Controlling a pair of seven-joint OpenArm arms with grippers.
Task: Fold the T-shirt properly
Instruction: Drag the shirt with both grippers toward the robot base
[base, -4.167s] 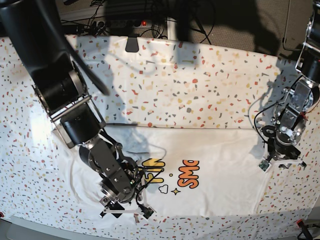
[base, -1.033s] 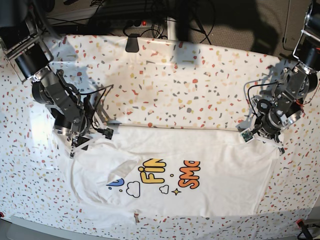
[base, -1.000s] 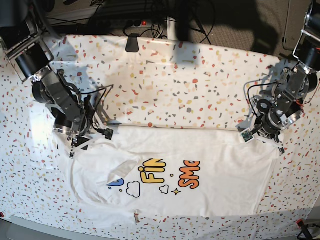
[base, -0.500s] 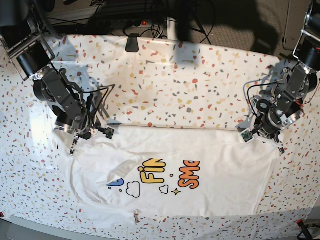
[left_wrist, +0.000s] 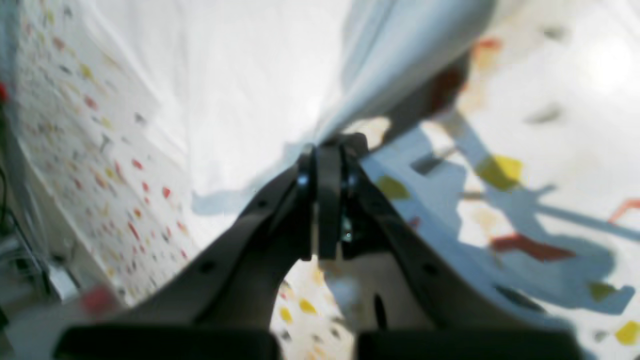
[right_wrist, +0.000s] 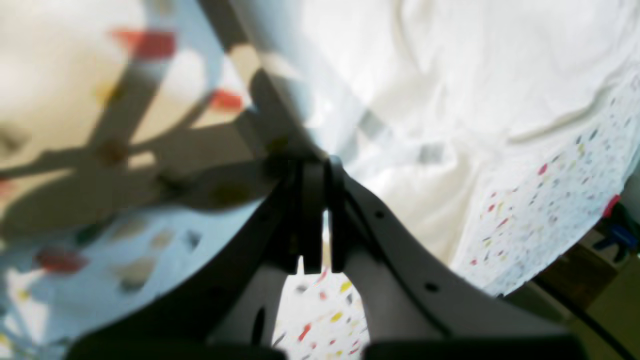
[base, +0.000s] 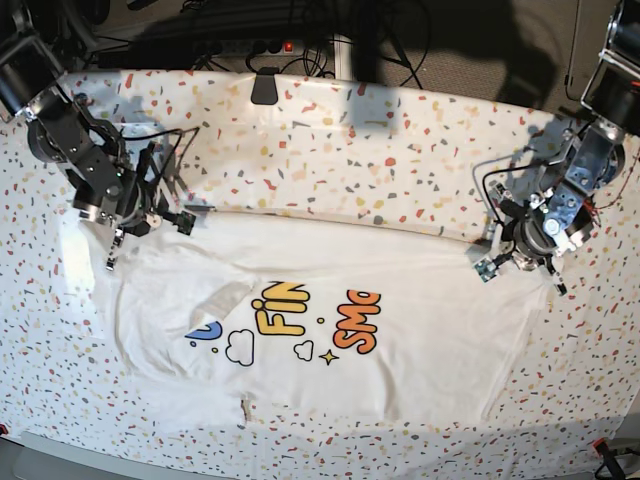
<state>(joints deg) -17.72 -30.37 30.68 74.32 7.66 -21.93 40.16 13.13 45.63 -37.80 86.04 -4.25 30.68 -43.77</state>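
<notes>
White cotton covers the near half of your counter (base: 330, 150): the T-shirt (base: 420, 330) lies spread on the speckled cover, its print facing up, with yellow "FIN" and orange "SMO" lettering, a cloud and a star near the middle. A flap of cloth is folded over the blue letters at the print's end toward your right arm.

Your left pincer (base: 522, 252) sits at the shirt's far corner on the right side of the base view. In the left wrist view its fingers (left_wrist: 327, 200) are pressed together with a white fold of the shirt rising from their tips, so it is clamped on the T-shirt.

Your right pincer (base: 118, 222) sits at the opposite far corner, on the left of the base view. In the right wrist view its fingers (right_wrist: 315, 220) are closed tight, and the cloth runs up to the tips, so you have the T-shirt gripped there too.

Between the two pincers the shirt's far edge runs nearly straight. A dark clip (base: 264, 87) sits at the counter's far edge.
</notes>
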